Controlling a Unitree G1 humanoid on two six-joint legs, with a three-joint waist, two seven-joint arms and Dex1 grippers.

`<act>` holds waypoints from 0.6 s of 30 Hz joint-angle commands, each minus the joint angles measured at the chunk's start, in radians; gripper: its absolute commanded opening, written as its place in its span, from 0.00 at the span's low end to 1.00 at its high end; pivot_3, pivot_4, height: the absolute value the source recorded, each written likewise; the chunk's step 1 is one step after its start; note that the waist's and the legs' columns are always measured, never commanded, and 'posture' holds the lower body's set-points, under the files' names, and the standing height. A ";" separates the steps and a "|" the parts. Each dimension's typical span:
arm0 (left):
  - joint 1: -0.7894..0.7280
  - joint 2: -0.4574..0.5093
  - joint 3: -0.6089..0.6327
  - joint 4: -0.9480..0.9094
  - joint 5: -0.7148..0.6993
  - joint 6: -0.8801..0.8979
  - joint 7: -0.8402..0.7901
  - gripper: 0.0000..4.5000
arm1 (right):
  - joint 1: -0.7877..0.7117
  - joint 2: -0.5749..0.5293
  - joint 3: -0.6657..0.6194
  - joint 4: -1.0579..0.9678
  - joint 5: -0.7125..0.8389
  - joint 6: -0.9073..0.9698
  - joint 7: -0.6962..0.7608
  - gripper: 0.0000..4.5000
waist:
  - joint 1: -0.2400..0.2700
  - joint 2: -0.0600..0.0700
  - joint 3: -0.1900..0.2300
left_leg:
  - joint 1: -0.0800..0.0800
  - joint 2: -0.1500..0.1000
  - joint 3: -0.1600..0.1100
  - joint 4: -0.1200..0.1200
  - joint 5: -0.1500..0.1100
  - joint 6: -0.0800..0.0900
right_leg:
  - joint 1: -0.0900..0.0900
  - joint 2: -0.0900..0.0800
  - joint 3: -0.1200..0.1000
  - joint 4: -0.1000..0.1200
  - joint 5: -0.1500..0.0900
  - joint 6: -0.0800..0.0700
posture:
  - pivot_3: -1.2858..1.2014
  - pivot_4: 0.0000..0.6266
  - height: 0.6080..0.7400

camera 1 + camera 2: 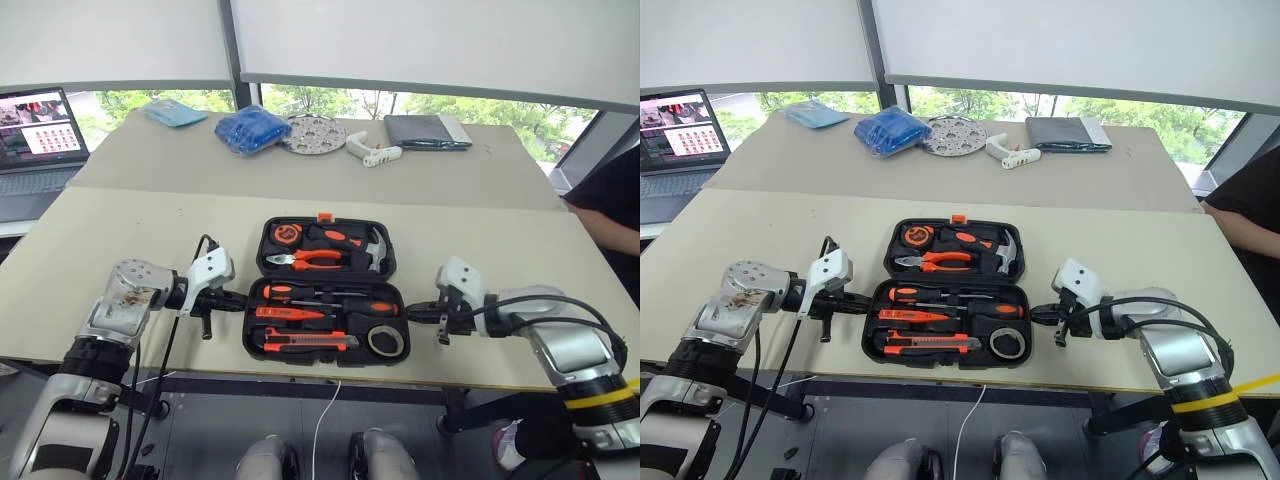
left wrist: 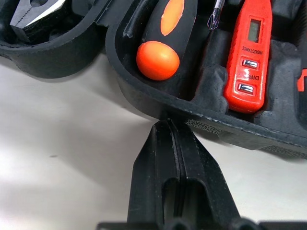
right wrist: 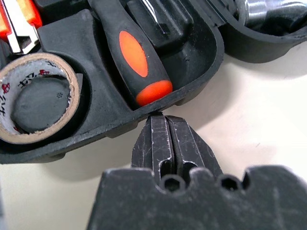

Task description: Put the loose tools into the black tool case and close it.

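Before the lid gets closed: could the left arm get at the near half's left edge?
Probably yes. The left gripper, jaws shut, already sits against the left rim of the black tool case, with only bare table around it.

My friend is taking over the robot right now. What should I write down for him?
Left gripper: shut, tips at the left edge of the black tool case.
Right gripper: shut, tips at the case's right edge.
Case lies open on the table.
Done: screwdrivers, utility knife and tape roll sit in the near half's slots.
Left: fold the case shut and latch it.
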 commanded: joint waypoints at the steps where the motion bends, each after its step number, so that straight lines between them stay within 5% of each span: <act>1: 0.013 -0.008 -0.010 -0.056 -0.030 -0.028 -0.028 0.01 | 0.035 0.009 -0.007 -0.097 0.034 -0.017 0.001 0.00 | 0.001 0.000 0.000 | 0.000 0.000 0.000 0.000 0.000 0.000 | 0.000 -0.001 0.000 0.000 0.000 0.000 | 0.52 0.24 0.84; 8: 0.019 0.057 0.046 0.062 -0.013 -0.025 0.007 0.01 | 0.080 -0.011 -0.077 -0.104 0.036 0.023 -0.061 0.00 | 0.000 0.000 0.000 | 0.001 0.000 0.000 0.000 0.000 0.000 | 0.000 -0.004 0.000 0.002 0.001 -0.003 | 0.52 0.24 0.84; 11: -0.054 0.083 0.084 0.204 -0.021 0.042 0.044 0.16 | 0.028 -0.034 -0.130 -0.059 0.057 0.075 -0.085 0.18 | -0.004 0.000 0.000 | 0.002 0.000 0.000 0.000 0.000 0.000 | 0.000 -0.002 0.001 0.002 0.001 -0.002 | 0.52 0.24 0.84; 18: -0.367 0.006 0.139 0.473 -0.066 0.328 0.169 0.76 | -0.256 0.048 -0.162 0.124 0.110 0.279 -0.183 0.72 | -0.001 -0.001 0.000 | 0.002 0.001 -0.001 0.001 0.003 -0.001 | 0.000 0.000 0.000 0.004 0.003 -0.003 | 0.52 0.24 0.84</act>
